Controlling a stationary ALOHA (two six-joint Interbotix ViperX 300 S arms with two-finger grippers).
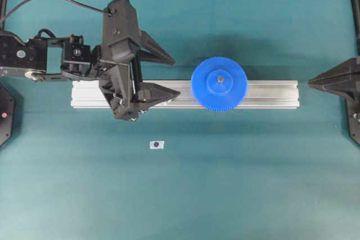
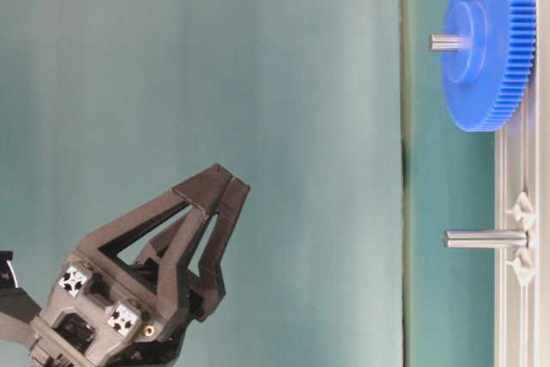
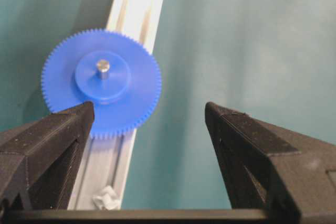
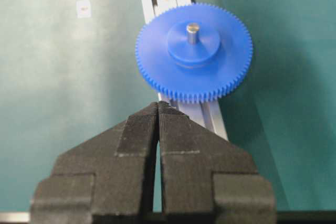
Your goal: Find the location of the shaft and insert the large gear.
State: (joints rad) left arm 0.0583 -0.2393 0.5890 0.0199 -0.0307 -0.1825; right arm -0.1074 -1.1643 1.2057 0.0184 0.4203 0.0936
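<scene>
Gear (image 1: 219,83) sat on shaft (image 3: 103,66); left pincer (image 1: 166,75) spread, empty; right pincer (image 4: 158,109) pressed together. Risk: arm brushing rail (image 1: 270,94), dislodging gear.

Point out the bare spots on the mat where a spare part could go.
Free: the mat beyond the rail, and the wide strip on its near side, except the small tag. Crowded: the rail's left end under the left gripper, and around the gear.

No words, numbers or brand names can be read anywhere; only a dark round dot is seen on the small white tag (image 1: 156,145) that is lying on the green table (image 1: 236,184).
</scene>
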